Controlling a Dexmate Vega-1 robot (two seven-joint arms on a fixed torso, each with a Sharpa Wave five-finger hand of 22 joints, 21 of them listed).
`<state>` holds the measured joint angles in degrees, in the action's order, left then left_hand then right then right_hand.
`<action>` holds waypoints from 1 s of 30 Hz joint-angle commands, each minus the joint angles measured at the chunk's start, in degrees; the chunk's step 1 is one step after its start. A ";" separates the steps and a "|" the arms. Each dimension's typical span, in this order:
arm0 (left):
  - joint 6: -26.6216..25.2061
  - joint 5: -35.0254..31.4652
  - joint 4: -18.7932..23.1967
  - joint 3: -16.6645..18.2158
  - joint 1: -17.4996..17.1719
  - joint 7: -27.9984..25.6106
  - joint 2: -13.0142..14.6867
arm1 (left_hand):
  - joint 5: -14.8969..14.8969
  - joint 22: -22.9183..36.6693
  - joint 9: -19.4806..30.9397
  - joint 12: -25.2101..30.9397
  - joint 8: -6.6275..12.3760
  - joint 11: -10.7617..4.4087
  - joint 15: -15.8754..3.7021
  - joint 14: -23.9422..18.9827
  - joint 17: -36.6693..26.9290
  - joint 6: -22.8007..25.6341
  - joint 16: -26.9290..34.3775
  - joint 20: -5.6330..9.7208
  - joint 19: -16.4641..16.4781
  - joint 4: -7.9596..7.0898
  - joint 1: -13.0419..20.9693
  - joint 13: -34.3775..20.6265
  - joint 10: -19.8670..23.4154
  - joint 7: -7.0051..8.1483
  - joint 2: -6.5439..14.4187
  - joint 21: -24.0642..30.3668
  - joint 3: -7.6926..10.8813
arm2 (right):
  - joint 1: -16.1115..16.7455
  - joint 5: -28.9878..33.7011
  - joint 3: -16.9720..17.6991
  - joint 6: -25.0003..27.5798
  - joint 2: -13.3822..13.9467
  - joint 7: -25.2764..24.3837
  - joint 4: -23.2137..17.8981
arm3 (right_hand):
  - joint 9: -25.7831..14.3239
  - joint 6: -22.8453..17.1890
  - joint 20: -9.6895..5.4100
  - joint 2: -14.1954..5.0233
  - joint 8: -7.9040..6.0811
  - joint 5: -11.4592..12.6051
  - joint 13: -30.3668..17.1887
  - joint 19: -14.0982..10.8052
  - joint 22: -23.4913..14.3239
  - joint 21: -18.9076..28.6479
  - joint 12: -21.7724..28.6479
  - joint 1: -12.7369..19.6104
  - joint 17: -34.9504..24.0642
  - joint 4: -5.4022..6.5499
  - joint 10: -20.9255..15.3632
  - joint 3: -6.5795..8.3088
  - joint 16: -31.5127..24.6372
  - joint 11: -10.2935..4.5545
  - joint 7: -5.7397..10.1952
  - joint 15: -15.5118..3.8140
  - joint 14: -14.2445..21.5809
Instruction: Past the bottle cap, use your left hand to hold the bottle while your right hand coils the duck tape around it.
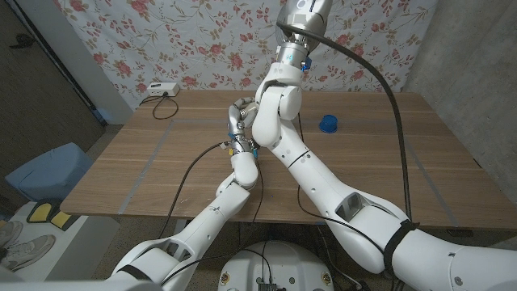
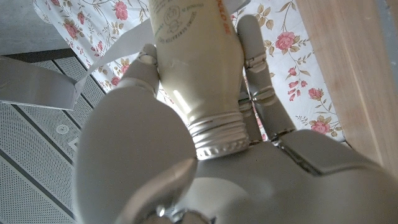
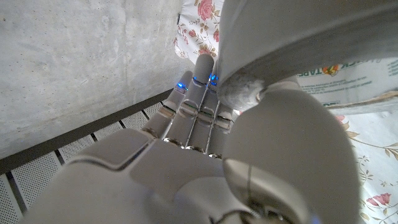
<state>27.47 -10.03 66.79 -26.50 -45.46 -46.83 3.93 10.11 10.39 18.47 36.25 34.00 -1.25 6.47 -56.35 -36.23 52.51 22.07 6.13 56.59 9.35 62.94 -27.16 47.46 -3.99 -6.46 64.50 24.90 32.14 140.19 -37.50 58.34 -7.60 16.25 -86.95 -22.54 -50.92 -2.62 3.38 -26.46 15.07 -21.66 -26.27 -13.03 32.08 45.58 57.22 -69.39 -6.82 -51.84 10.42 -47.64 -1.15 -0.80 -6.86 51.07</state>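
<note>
**Mostly hidden: bottle and tape behind the raised right arm**

Up over the middle of the wooden table (image 1: pixel 145 174), both arms meet, and the head view gives little of what they carry. The left hand (image 1: pixel 239 123) shows there only in part, its fingers curled, with the right forearm standing in front of it. The right hand itself shows only its back at the top edge of that view, beyond its own wrist.

The left wrist view is clearer. The left hand (image 2: pixel 186 155) grips the bottle (image 2: pixel 199 68), a pale cream one with printing too cut off to read. Its silver screw cap (image 2: pixel 217 134) sits against the palm, and fingers (image 2: pixel 258 74) run up along the far side of its body. A grey strip of tape (image 2: pixel 118 50) runs off from the bottle's side; where it ends is out of frame.

In the right wrist view, the right hand (image 3: pixel 205 155) has its fingers (image 3: pixel 199 106) lying close together and straight, while the thumb presses a grey band, apparently the duck tape (image 3: pixel 292 37), whose full shape is cut off. A printed label (image 3: pixel 348 78) peeks out just beyond the thumb, only partly legible.

The blue bottle cap (image 1: pixel 328 123) lies on the table, well apart to the right of the hands. A white box (image 1: pixel 160 90) with a cable sits near the far left corner.
</note>
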 commanded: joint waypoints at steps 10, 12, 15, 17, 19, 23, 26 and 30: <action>-8.62 -2.85 8.63 0.43 -2.17 -3.04 3.79 | 0.07 -0.04 -0.01 -0.45 -0.32 -3.38 -19.63 -20.85 -0.39 0.91 -0.01 4.98 -2.37 -0.35 10.44 -12.65 6.19 0.27 9.50 0.62 1.96 | -0.03 -5.04 4.78 6.43 1.26 -4.59 1.12 | -0.85 -4.43 -1.80 -11.86 0.01 -0.04 -14.41 0.64 0.14 0.55 0.16 12.40 -0.30 0.13 -4.87 -0.37 0.47 -5.50 4.51 -5.91 -0.61; -8.51 -2.88 8.59 0.46 -1.87 -3.29 3.89 | 0.07 -0.04 -0.04 -0.45 -0.31 -3.39 -19.62 -20.83 -0.38 1.02 -0.04 4.98 -2.39 -0.36 10.42 -12.72 6.27 0.32 9.49 0.66 1.97 | 0.93 -5.70 5.04 6.98 1.51 -5.49 -0.18 | -0.92 -4.35 -1.86 -11.84 0.03 -0.04 -14.52 0.69 0.16 0.58 0.17 12.42 -0.32 0.13 -4.75 -0.39 0.48 -5.58 4.59 -5.91 -0.62; -8.43 -2.79 8.56 0.45 -1.33 -3.22 4.08 | 0.06 -0.05 -0.09 -0.55 -0.39 -3.38 -19.63 -20.85 -0.40 0.96 -0.06 4.97 -2.42 -0.39 10.37 -12.80 6.24 0.30 9.47 0.72 1.98 | 2.50 -6.95 5.51 7.04 1.97 -6.34 -2.44 | -1.04 -4.48 -1.73 -11.90 -0.03 -0.02 -14.44 0.53 0.19 0.73 0.14 12.53 -0.38 0.11 -4.83 -0.37 0.44 -5.48 4.57 -5.97 -0.54; -8.40 -2.91 8.35 0.43 -0.83 -3.36 4.12 | 0.06 -0.05 -0.12 -0.56 -0.38 -3.45 -19.63 -20.87 -0.45 1.05 -0.04 4.97 -2.45 -0.39 10.37 -12.87 6.30 0.31 9.45 0.75 1.99 | 3.78 -7.19 5.86 6.87 2.03 -6.43 -3.93 | -1.13 -4.33 -1.84 -11.90 0.05 -0.05 -14.50 0.73 0.21 0.75 0.07 12.41 -0.39 0.22 -4.64 -0.45 0.53 -5.55 4.65 -5.89 -0.66; -7.99 -2.86 7.81 0.43 -0.15 -3.49 4.05 | 0.07 -0.06 -0.16 -0.68 -0.47 -3.41 -19.62 -20.81 -0.45 0.91 -0.08 4.97 -2.49 -0.41 10.34 -12.87 6.27 0.31 9.46 0.79 2.02 | 5.00 -8.02 5.82 6.57 2.25 -6.81 -5.61 | -1.07 -4.42 -1.79 -11.88 0.11 -0.05 -14.45 0.72 0.24 0.84 0.05 12.48 -0.34 0.20 -4.69 -0.49 0.52 -5.46 4.61 -5.94 -0.59; -7.20 -0.86 7.18 0.49 0.89 -1.42 3.83 | 0.07 -0.07 -0.23 -0.75 -0.51 -3.39 -19.63 -20.84 -0.42 1.02 -0.12 4.97 -2.55 -0.43 10.32 -12.95 6.44 0.32 9.47 0.86 2.05 | 6.28 -8.68 5.10 4.33 3.17 -7.12 -7.15 | -1.06 -4.64 -1.70 -11.89 0.19 -0.07 -14.04 0.69 0.29 1.08 -0.14 12.56 -0.28 0.22 -4.96 -0.61 0.42 -5.39 4.23 -5.91 -0.36; -6.86 -0.48 6.62 0.00 1.36 -0.21 3.73 | 0.07 -0.07 -0.29 -0.89 -0.53 -3.40 -19.61 -20.78 -0.38 1.12 -0.21 4.97 -2.58 -0.41 10.32 -13.00 6.46 0.34 9.43 0.95 2.08 | 5.08 -8.37 5.13 3.94 3.09 -7.61 -4.31 | -0.94 -4.85 -1.58 -11.97 0.27 -0.06 -14.06 0.54 0.33 1.27 -0.07 12.70 -0.19 0.20 -5.17 -0.61 0.43 -5.39 4.30 -5.96 -0.26; -6.24 0.00 6.79 -0.30 1.14 0.93 3.79 | 0.07 -0.08 -0.36 -1.05 -0.60 -3.47 -19.63 -20.80 -0.35 1.13 -0.26 4.97 -2.64 -0.41 10.32 -13.05 6.47 0.37 9.40 1.03 2.11 | 3.68 -8.70 6.10 4.47 2.66 -6.84 -1.87 | -0.97 -4.82 -1.73 -11.93 0.41 -0.07 -14.33 0.62 0.39 1.44 -0.02 12.67 -0.29 0.27 -5.01 -0.74 0.40 -5.48 4.50 -5.91 -0.21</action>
<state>20.03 -11.63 74.14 -26.15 -45.37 -48.65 7.61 10.10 10.12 18.00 35.13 33.66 -0.90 6.79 -57.10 -36.61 53.13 21.49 6.01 56.47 9.40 62.94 -27.16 48.57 -3.60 -6.46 65.28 24.95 36.26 132.69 -32.47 63.40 -5.13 9.84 -91.00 -23.36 -51.20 -2.64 3.88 -25.89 14.98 -21.66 -25.66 -12.50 33.07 45.40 57.73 -69.48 -6.49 -51.59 9.79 -47.24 -1.58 -0.49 -6.64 50.86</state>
